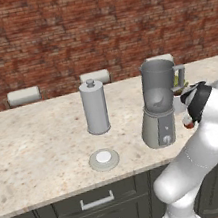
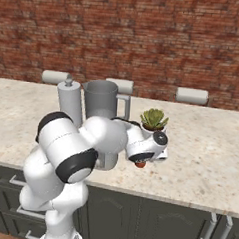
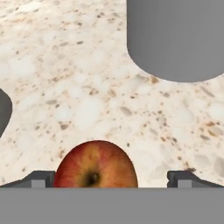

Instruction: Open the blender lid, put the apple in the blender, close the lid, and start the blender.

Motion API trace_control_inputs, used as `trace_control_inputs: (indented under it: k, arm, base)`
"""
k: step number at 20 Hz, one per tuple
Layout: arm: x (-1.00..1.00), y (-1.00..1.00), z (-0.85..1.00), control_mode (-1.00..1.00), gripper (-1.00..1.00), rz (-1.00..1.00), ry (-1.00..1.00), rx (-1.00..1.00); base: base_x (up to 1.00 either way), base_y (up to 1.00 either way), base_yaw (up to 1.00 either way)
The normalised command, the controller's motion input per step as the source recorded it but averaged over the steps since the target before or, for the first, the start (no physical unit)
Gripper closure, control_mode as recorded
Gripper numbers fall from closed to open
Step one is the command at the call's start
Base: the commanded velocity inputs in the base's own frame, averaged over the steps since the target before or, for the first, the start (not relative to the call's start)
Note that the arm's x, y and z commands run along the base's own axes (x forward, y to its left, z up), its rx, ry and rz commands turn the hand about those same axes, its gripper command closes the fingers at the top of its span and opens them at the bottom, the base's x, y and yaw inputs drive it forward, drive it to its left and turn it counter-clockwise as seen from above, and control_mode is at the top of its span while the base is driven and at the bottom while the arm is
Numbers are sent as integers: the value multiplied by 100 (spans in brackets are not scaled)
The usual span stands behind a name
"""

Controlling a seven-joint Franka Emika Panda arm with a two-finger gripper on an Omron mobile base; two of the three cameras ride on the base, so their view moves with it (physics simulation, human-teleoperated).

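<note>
The blender (image 1: pixel 159 117) stands on the counter with its jar (image 2: pixel 100 103) uncovered. The blender lid (image 1: pixel 104 159), a flat grey disc with a white centre, lies on the counter to the blender's front left. The apple (image 3: pixel 95 165) is red and rests low over the counter, just right of the blender base (image 1: pixel 188 125). My gripper (image 3: pixel 111 179) is open and straddles the apple. The left fingertip (image 3: pixel 41 179) is at the fruit's edge, and the right fingertip (image 3: pixel 183 178) stands clear of it. In the right base view the apple (image 2: pixel 140 164) shows below the hand (image 2: pixel 152 148).
A tall grey canister (image 1: pixel 95 107) stands left of the blender. A small potted plant (image 2: pixel 153 118) sits behind the hand. A grey round body (image 3: pixel 175 39) rises close ahead of the apple. The counter's front edge (image 2: pixel 176 199) runs near the hand.
</note>
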Motion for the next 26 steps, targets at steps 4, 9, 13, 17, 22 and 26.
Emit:
trace_control_inputs:
  k: [4,9,13,17,22,26]
  arm:
    - [0,10,-34,-100,-100,3,0,0]
    - [0,19,-40,-100,100,1,0,0]
    - [0,7,-1,-100,100,0,0,0]
    - [-24,-26,68,-100,100,0,-8,0]
    - [-46,-15,94,-100,100,0,-16,-2]
    - [-37,-1,100,-100,100,0,-8,-4]
  base:
    - [0,0,0]
    - [0,0,0]
    - [0,0,0]
    - [0,0,0]
    - [0,0,0]
    - [0,0,0]
